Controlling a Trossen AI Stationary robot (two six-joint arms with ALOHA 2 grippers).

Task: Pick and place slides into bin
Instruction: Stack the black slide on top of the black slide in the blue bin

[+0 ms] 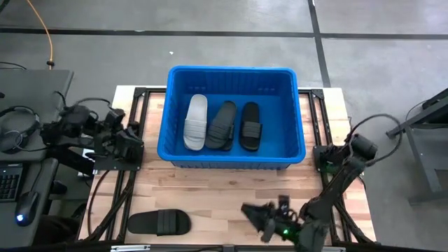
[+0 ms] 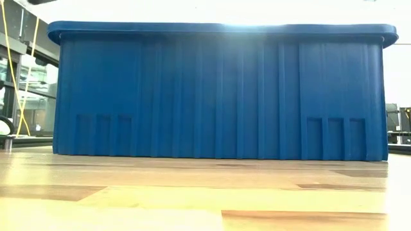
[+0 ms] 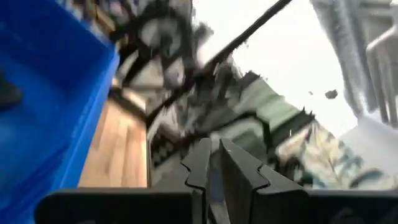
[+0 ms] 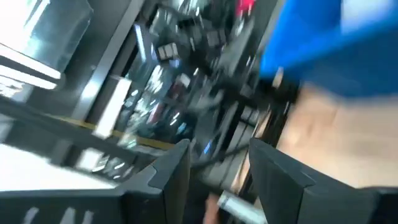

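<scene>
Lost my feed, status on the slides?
Three slides in bin. One black slide on table. Right gripper open, raised near table's front edge. Left gripper shut, moving beside bin.

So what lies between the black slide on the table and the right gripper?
Only bare wooden tabletop, per the high view: the black slide lies near the front edge, and the right gripper sits apart from it.

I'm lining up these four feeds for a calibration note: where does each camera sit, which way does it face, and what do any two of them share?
High view: overhead, straight down on the bin, three slides inside, both arms.
Low view: table-top height, level at the bin's ribbed wall; no arm shows.
Left wrist view: past the shut left gripper, toward the bin's side and table edge.
Right wrist view: past the open right gripper, toward the table frame.
Shared: the blue bin appears in all four.
</scene>
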